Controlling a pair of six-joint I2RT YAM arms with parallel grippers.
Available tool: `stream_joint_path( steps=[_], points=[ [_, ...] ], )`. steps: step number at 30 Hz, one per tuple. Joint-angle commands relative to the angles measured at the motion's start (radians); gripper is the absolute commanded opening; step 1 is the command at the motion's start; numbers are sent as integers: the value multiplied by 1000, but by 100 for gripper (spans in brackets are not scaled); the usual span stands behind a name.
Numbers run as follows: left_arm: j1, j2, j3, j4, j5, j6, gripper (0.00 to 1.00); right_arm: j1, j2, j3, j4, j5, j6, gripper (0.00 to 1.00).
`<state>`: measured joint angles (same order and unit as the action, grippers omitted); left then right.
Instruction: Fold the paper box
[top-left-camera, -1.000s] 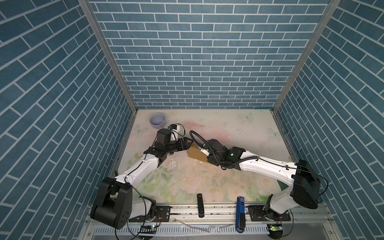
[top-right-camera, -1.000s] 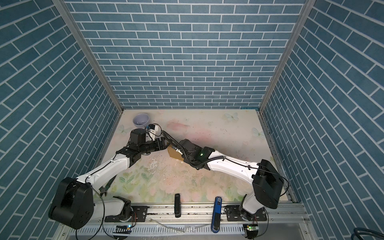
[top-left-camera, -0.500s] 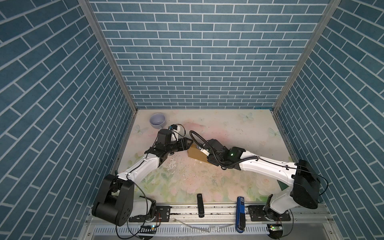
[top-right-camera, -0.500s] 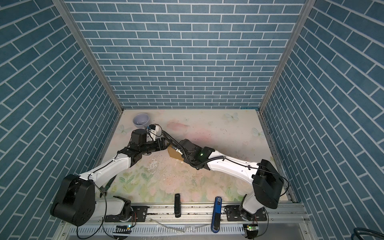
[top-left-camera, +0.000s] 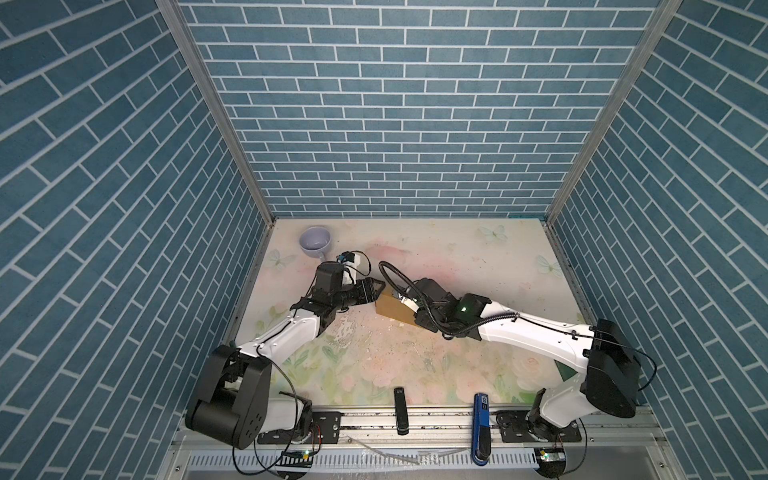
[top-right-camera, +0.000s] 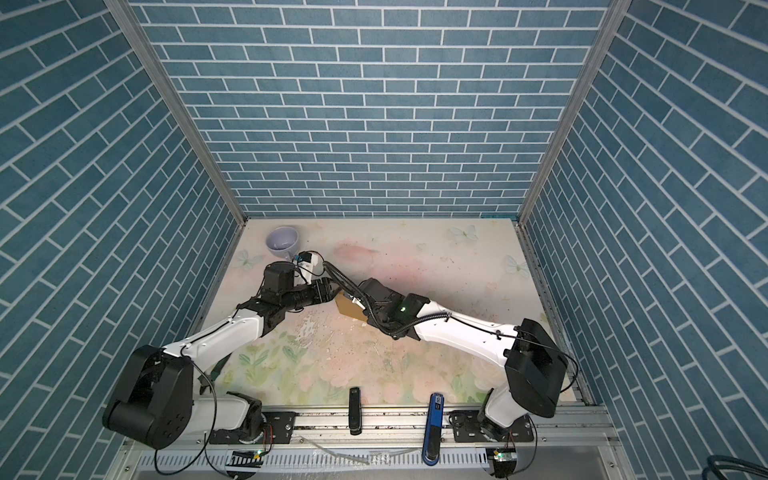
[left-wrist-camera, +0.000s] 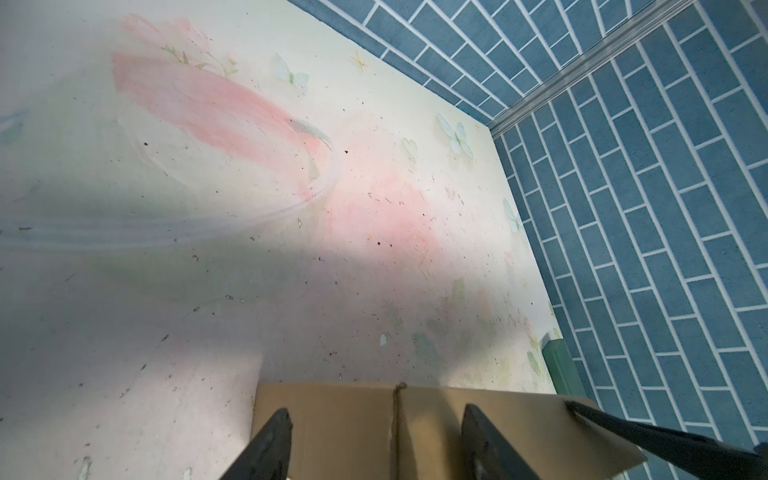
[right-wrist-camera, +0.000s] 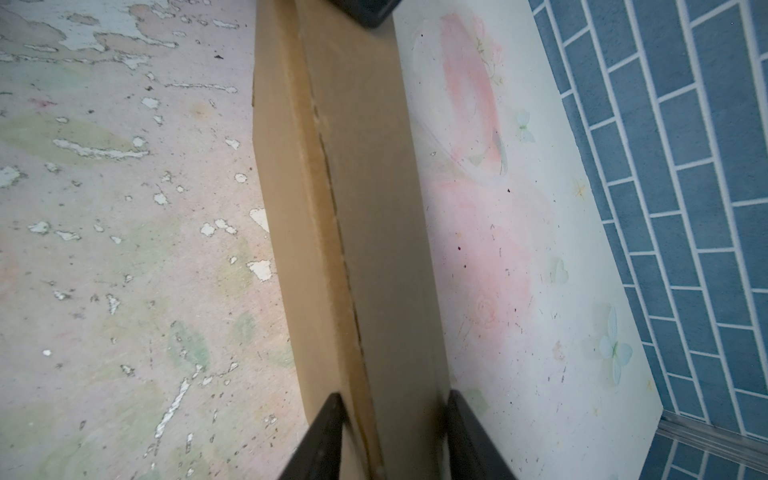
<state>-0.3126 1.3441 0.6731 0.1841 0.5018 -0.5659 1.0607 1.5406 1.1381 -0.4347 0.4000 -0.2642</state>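
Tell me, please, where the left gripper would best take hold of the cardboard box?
Probably the end facing the left gripper, from that side, pinching across its thin depth: the box is a flat closed slab, and the right gripper clamps the opposite end.

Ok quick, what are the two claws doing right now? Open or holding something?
Left claw: open, at the paper box.
Right claw: closed on the paper box.
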Motion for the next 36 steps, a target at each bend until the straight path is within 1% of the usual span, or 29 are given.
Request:
stream_joint_path(
  steps=[1, 3, 9, 14, 19, 22, 26, 29, 32, 36],
  points=[
    [6, 26, -45, -19, -34, 8, 65, 5, 13, 15, -81, -25, 51, 43],
    [6, 26, -53, -14, -41, 7, 64, 5, 8, 14, -81, -20, 54, 47],
    [6, 26, -54, -15, -59, 7, 62, 6, -21, 15, -73, -27, 61, 62],
    [6, 27, -51, -19, -76, 10, 61, 6, -63, 14, -63, -38, 73, 67],
    [6, 30, -52, -20, -79, 11, 61, 5, -142, 0, -21, -33, 93, 73],
    [6, 32, -48, -26, -82, 14, 60, 2, -186, 1, -7, -32, 124, 74],
    [6, 32, -45, -26, -82, 15, 59, -3, -241, 5, 1, -57, 185, 75],
    [6, 32, -40, -27, -82, 14, 59, -8, -285, 1, 11, -58, 257, 74],
    [4, 32, -34, -32, -83, 15, 59, -14, -327, -5, 20, -75, 347, 70],
    [0, 36, -31, -34, -83, 17, 59, -28, -364, -14, 13, -46, 548, 65]
  ],
)
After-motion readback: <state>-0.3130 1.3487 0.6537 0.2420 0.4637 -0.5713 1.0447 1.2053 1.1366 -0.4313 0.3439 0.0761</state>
